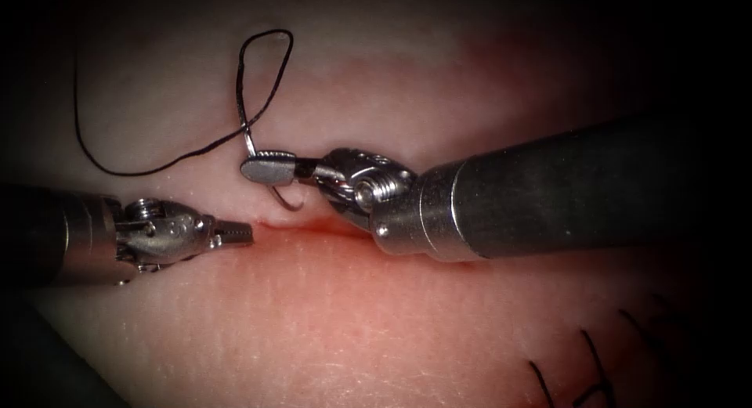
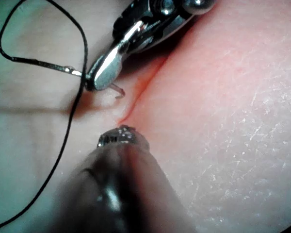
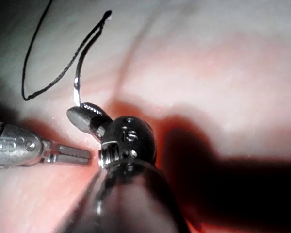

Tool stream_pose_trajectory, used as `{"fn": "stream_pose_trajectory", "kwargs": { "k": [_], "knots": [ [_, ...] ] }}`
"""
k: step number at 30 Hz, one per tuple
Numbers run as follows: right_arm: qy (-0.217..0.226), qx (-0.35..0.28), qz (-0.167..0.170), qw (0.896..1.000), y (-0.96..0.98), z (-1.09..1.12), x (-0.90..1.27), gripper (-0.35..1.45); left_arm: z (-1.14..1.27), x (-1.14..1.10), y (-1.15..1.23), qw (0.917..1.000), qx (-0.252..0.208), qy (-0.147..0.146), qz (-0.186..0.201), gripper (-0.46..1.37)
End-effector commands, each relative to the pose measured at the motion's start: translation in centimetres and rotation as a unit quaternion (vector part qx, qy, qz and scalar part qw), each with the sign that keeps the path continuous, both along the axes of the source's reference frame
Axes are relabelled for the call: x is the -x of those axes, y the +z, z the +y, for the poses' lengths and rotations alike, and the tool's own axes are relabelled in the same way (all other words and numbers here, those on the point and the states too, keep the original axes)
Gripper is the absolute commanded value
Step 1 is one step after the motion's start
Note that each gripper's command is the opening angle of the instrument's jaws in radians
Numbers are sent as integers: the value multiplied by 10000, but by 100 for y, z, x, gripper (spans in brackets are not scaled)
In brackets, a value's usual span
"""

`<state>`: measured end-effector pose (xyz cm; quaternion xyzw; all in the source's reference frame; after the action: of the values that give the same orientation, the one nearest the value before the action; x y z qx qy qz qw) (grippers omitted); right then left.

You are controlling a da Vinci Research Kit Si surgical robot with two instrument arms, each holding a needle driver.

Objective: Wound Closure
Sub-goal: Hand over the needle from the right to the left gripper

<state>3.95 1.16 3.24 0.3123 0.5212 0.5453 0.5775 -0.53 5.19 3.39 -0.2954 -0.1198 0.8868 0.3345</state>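
My right tool comes in from the right with its jaws shut on the curved needle near the middle of its curve. The needle's tip hooks out below the jaws, just above the left end of the cut, and looks free of the tissue. Black thread runs from the needle's tail up in a loop and away to the left. My left tool lies at the cut's left end, jaws shut on nothing. The left wrist view has the right tool, needle and left tool tip.
The pale tissue is reddened with fluid along the cut. Dark thread ends of earlier stitches stand at the lower right. In the right wrist view the thread loops over the tissue beyond the left tool.
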Motion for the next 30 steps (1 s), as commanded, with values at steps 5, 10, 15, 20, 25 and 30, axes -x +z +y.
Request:
{"fn": "stream_pose_trajectory", "kwargs": {
  "k": [5, 10, 15, 20, 25, 30],
  "knots": [
    [79, -29, 42, 10000, -3, 4, -2, -15, 0, 1, -2, 10000, 10, 18, -36, -35],
    [373, 79, 266, 9989, -7, 7, -4, -35, 1, 1, -5, 10000, 33, 22, -50, -35],
    [561, 84, 412, 9975, -10, 9, -6, -35, 3, 1, -7, 9999, 88, 3, -88, -35],
    [719, -409, 547, 9951, -18, 18, -5, -35, 5, 1, -10, 9997, 196, -28, -153, -35],
    [1172, -781, 708, 9875, -31, 25, -5, -35, 11, 0, -13, 9992, 293, -100, -234, -35],
    [1504, -1279, 748, 9775, -44, 25, -6, -35, 25, -1, -22, 9972, 431, -415, -447, 62]
  ]
}}
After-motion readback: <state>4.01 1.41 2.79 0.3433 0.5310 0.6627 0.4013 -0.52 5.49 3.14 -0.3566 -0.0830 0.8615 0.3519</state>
